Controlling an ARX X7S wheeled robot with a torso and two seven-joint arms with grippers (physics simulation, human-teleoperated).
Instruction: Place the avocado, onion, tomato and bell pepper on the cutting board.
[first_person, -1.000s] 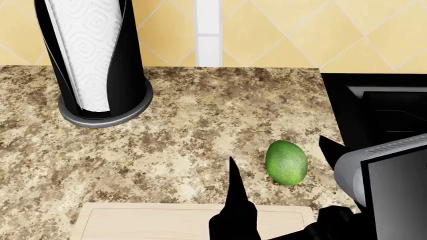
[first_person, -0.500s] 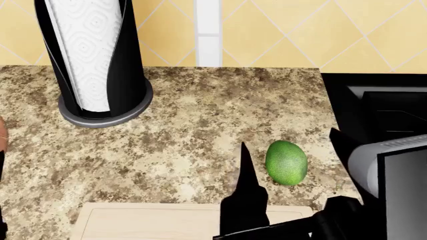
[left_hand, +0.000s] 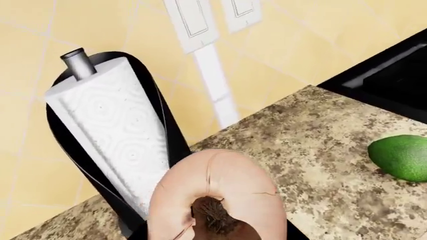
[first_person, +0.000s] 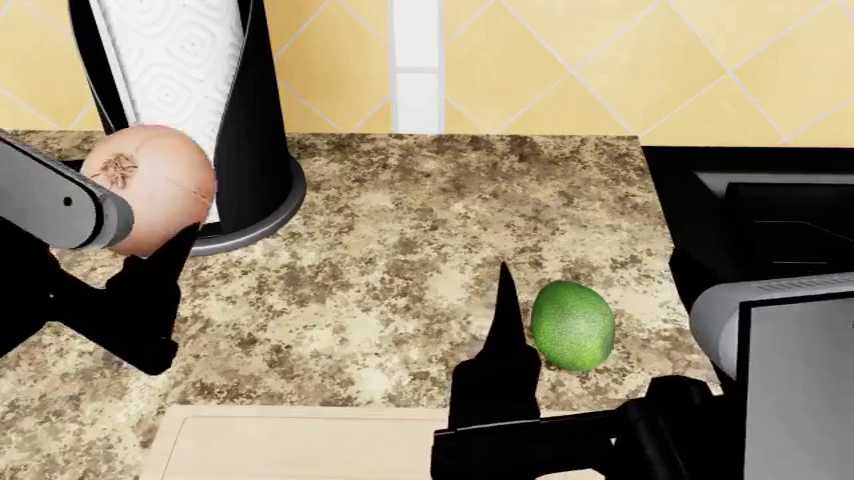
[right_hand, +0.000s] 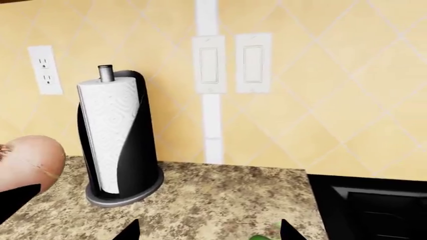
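Two claws over the speckled counter (first_person: 387, 230). At far left, left claw (first_person: 140, 235) clamped on the onion (first_person: 150, 185), lifted before the paper towel holder (first_person: 200, 110). Cutting board (first_person: 294, 445) at near edge. Right claw (first_person: 587, 320) spread wide, astride the avocado (first_person: 573, 325) lying on the counter.

The left hand (first_person: 134, 290) is matte black with angular, tapering fingers, with a smooth grey rounded plate on the gripper itself. The right hand (first_person: 587, 340) has slim black pointed fingers on a black wrist block, behind it a light-grey rounded housing with a dark flat panel.
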